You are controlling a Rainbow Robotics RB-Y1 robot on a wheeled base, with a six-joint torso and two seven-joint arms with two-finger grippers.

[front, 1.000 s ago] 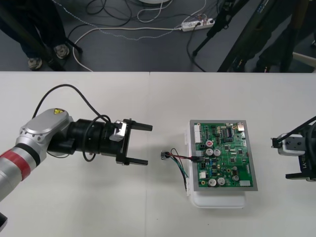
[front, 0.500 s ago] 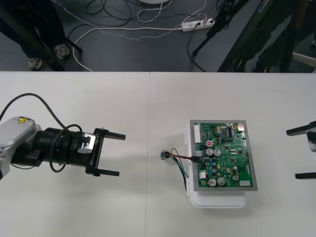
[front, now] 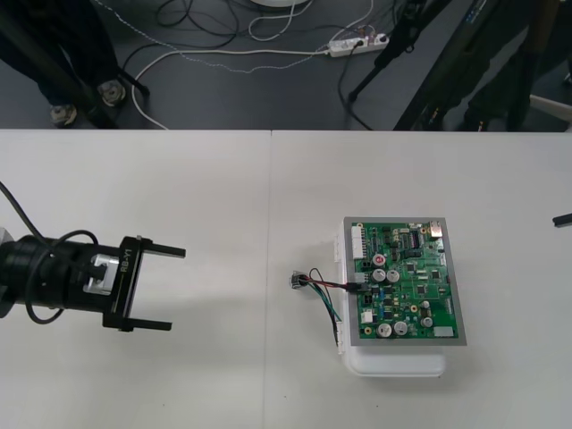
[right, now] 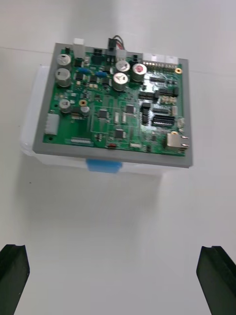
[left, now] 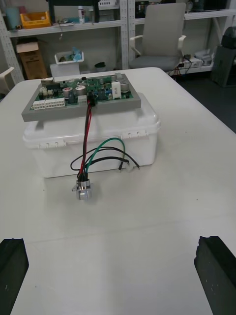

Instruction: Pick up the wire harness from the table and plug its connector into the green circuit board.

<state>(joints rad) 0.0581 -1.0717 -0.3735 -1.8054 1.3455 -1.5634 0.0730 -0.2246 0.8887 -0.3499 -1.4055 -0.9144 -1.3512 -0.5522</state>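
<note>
The wire harness (front: 326, 284) runs red and black from board (front: 407, 277) to socket (front: 296, 281).

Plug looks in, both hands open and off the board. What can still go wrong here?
1. The plug sits at the green circuit board's edge, but how deep it is seated cannot be told; it may be only partway in.
2. The wires loop loose beside the white base, with the metal socket lying on the table; a low pass by the left hand might snag them and pull the plug out.
</note>
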